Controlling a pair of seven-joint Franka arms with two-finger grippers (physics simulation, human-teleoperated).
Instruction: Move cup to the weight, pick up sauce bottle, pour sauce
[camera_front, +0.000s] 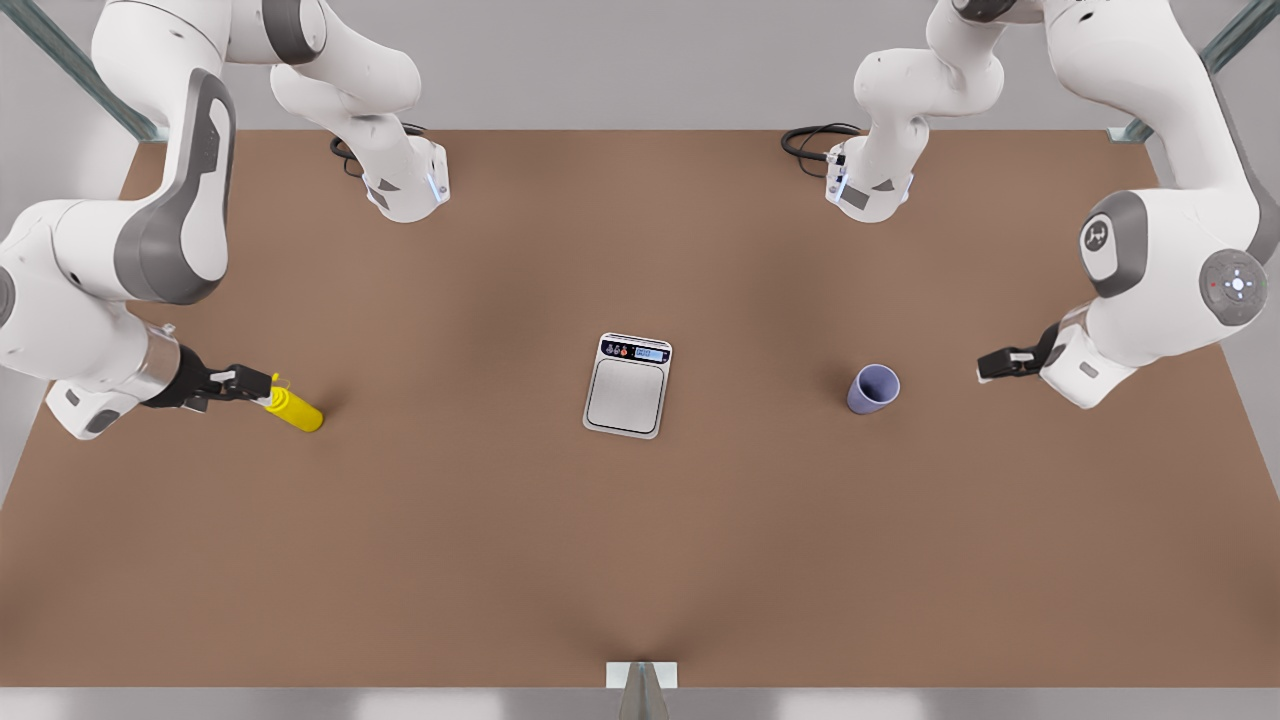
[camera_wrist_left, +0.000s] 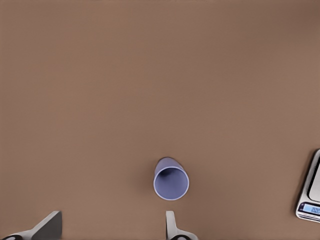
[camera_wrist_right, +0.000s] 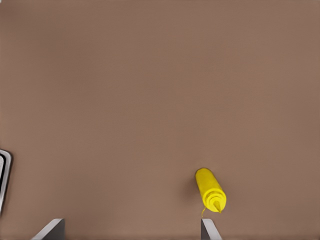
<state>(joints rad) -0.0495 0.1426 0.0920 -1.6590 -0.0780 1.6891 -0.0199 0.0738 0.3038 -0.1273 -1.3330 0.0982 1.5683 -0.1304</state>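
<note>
At the centre of the front view the weight (camera_front: 628, 385) lies flat on the brown table (camera_front: 640, 560) with nothing on its plate. The cup (camera_front: 873, 388) stands well to its right, and the left gripper (camera_front: 982, 372) hangs near the cup at the frame's right, apart from it. At lower left the sauce bottle (camera_front: 295, 410) stands beside the right gripper (camera_front: 268, 389); whether they touch I cannot tell.

Low in the left wrist view, the cup (camera_wrist_left: 171, 179) sits upright ahead of two fingertips (camera_wrist_left: 171, 226) spread wide and holding nothing. The weight (camera_wrist_left: 310, 192) is cut off at the right edge.

Near the bottom of the right wrist view, the sauce bottle (camera_wrist_right: 210, 190) stands just off one fingertip (camera_wrist_right: 208, 229); the fingers are wide and empty.

By my reading nothing is done yet: moving the cup, lifting the bottle and pouring all remain.
</note>
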